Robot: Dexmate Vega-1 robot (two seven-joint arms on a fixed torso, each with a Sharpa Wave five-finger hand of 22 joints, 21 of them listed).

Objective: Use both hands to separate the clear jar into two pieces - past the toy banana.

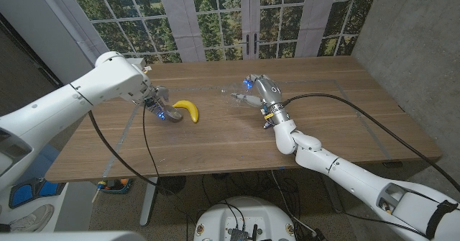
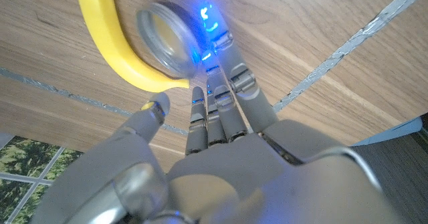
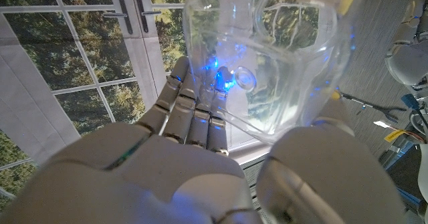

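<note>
On the wooden table (image 1: 237,137), toward its left half, the toy banana (image 1: 188,109) lies curved, and just beside it a round lid (image 1: 173,116) is at the left hand (image 1: 157,106). In the left wrist view the lid (image 2: 167,40) is by the banana's (image 2: 114,40) inner curve, with the left hand's (image 2: 214,157) fingertips (image 2: 221,47) reaching to its rim; whether they hold it or merely touch is hard to tell, and blue glare blurs that spot. The right hand (image 1: 260,93) holds the clear jar (image 1: 239,96) body off to the right of the banana, well apart from the lid. In the right wrist view the jar (image 3: 281,57) is clasped between fingers (image 3: 190,110) and thumb, its far end cut off.
</note>
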